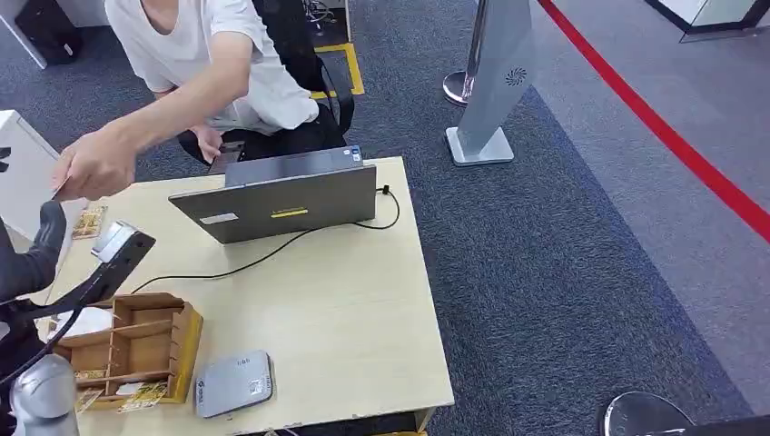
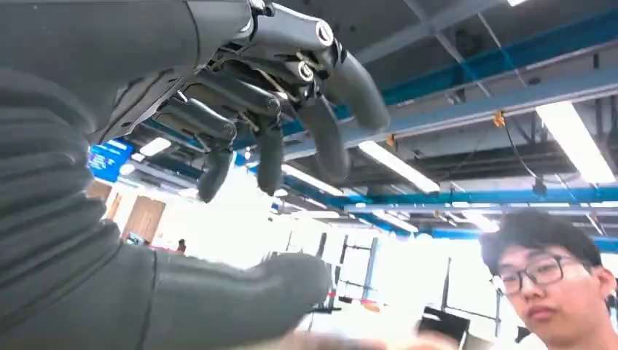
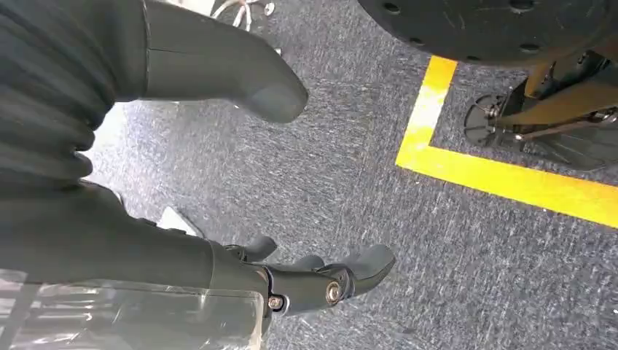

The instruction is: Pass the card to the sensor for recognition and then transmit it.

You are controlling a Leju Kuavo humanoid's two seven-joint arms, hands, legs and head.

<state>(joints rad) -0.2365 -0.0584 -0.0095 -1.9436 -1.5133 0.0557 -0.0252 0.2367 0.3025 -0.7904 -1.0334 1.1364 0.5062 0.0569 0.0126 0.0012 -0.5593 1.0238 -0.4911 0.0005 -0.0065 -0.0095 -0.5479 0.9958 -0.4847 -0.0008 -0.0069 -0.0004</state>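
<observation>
While the person's hand (image 1: 95, 165) reaches in with the card (image 1: 60, 189) pinched at its edge, the left hand (image 2: 277, 146) waits wide and holding nothing — it should close gently on the card, then carry it over the sensor (image 1: 116, 241).

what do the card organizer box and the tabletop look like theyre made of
Organizer box: looks like wood, brown with a warm sheen, thin slat dividers forming compartments. Tabletop: probably laminate or veneered board, pale beige, matte and even with only faint grain; the pictures can't settle whether it is solid wood.
</observation>
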